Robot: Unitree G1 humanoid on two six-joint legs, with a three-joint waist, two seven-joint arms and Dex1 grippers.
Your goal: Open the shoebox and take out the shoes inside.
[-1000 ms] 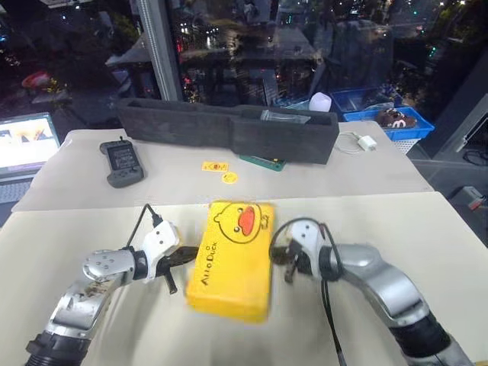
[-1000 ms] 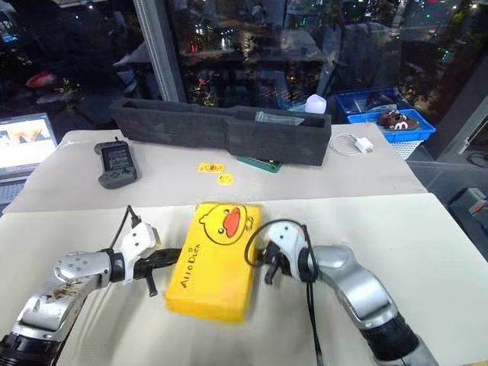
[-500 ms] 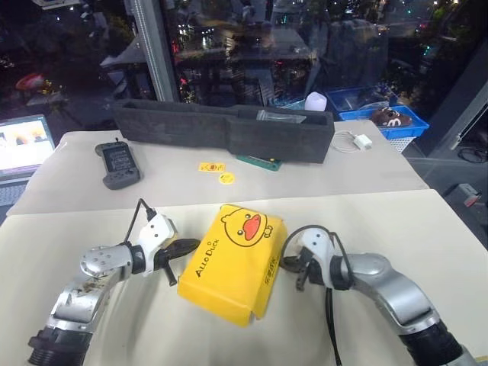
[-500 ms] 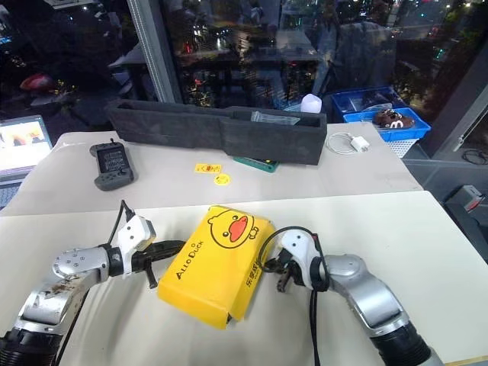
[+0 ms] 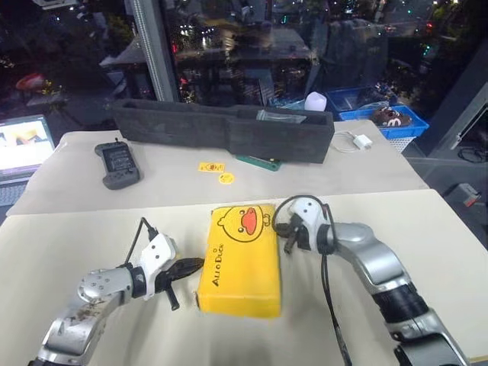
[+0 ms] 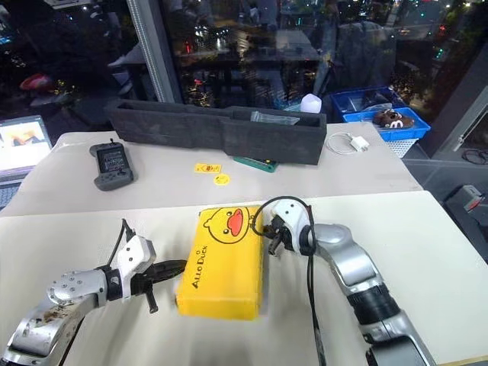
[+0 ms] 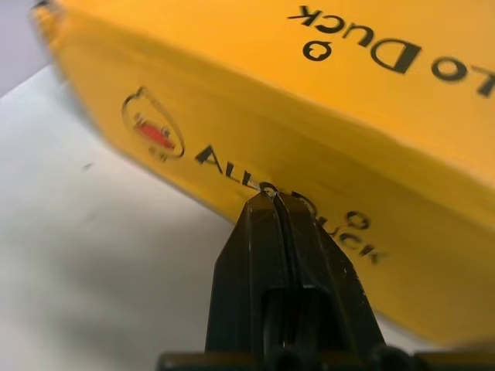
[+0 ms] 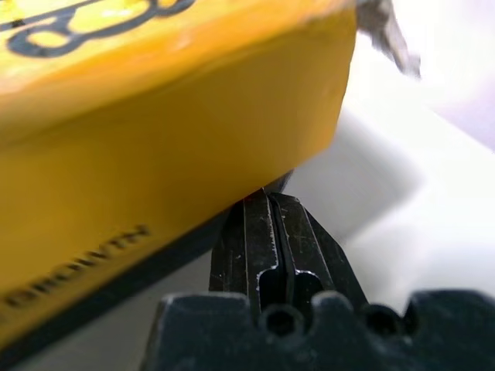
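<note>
Head views: the shoebox (image 5: 239,258) is shown lying closed near the front edge of the table (image 5: 69,229), its yellow lid lettered "Allo Duck" beside a duck face. The left gripper (image 5: 191,266) is held at the box's left side, the right gripper (image 5: 287,238) at its right side near the far end; both pairs of fingers are pressed together on nothing. The shoes are judged to be inside.

Left wrist view: "Allo Duck" is repeated on the lid's flank, beside a small duck emblem.

Right wrist view: the fingertips are seen at the lid's lower edge, where "GROWTH" can partly be read. The lid is best lifted from beneath this edge while the opposite side is steadied.
</note>
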